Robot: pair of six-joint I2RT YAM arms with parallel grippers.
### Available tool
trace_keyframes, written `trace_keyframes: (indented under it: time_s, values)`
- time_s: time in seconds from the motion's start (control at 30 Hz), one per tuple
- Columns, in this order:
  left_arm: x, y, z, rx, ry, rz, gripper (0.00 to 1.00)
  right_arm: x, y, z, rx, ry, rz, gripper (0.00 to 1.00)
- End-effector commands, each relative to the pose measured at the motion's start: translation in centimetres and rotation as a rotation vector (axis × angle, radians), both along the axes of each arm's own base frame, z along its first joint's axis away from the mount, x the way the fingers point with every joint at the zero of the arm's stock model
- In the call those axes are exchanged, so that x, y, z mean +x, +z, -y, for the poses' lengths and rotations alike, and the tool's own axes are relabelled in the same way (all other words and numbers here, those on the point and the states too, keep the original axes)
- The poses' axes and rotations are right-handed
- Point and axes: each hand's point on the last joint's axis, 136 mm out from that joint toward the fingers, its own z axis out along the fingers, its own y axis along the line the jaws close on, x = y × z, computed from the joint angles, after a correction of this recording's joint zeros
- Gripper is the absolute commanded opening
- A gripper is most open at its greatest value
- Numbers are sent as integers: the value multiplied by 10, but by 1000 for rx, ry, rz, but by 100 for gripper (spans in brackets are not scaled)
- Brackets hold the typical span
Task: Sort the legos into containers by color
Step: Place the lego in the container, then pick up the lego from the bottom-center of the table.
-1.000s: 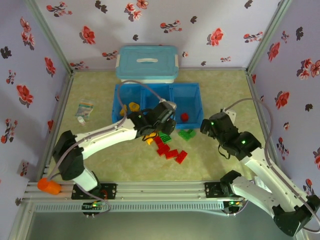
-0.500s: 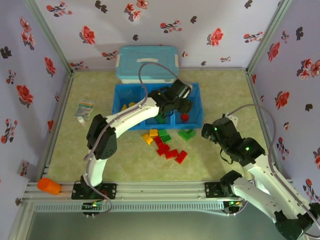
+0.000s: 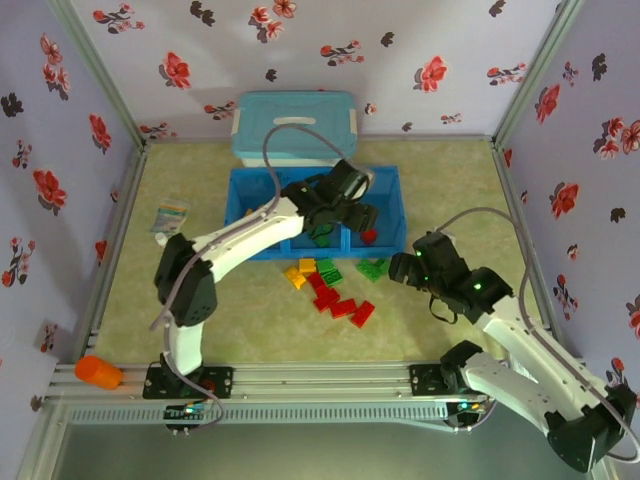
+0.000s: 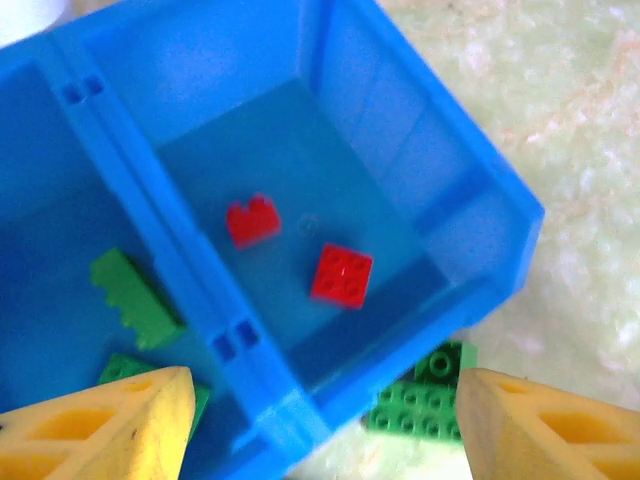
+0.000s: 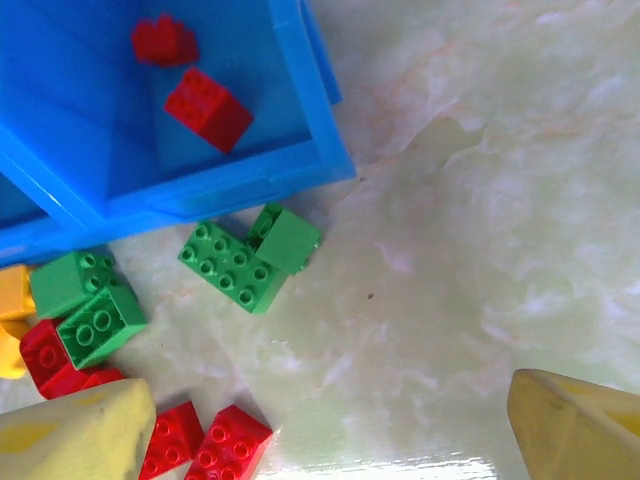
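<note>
Top external view puts the low bright blue plastic tray [image 3: 245, 185] of three compartments at the far middle of the table, and the trouble I'd expect gathers at its near right corner. The white left arm [image 3: 240, 250] reaches across the tray. Its left gripper [image 3: 350, 208] hangs over the divider between the middle and right compartments, yellow fingers [image 4: 100, 425] spread wide with nothing between them. The right gripper [image 3: 400, 268] hovers just on the near side of that corner, likewise spread and empty. The two wrists are near each other, so a reach by both into this patch could knock them together. The small green plastic bricks [image 5: 240, 262] under the right gripper lie touching one another and just beside the tray wall. A closing finger might strike the wall, or lift two pieces at once. Farther left, loose red bricks [image 3: 345, 305] and yellow-orange bricks [image 3: 297, 272] crowd against more green ones, so I think a careless pinch could carry the wrong colour along. Already sorted are yellow-orange pieces [image 3: 265, 213] in the left compartment, green pieces [image 4: 135, 300] in the middle and red pieces [image 4: 342, 275] in the right. Around all this stand lilac walls [image 3: 150, 40] printed with red and dark flowers, held in grey metal posts. A pale green marbled mat [image 3: 450, 190] covers the table; its sheen looks slippery enough for a nudged brick to skate. A light-blue lidded box [image 3: 295, 125] sits behind the tray, a small printed packet [image 3: 168, 220] lies far left, and a small orange object [image 3: 97, 372] rests on the near left rail.
</note>
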Motion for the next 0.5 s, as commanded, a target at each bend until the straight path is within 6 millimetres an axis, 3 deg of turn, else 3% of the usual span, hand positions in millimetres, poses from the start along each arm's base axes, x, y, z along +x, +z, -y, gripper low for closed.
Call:
trace_keyframes:
  time_s: [0.0, 0.17, 0.47]
  values:
    - [-9, 27, -16, -85, 26, 58, 68, -7, -18, -23, 35, 39, -54, 91]
    - [-31, 13, -55, -104, 81, 57, 65, -16, -51, -34, -15, 14, -141, 90]
    - [-62, -25, -120, -95, 184, 14, 62, -36, -84, -71, 52, 78, -223, 88]
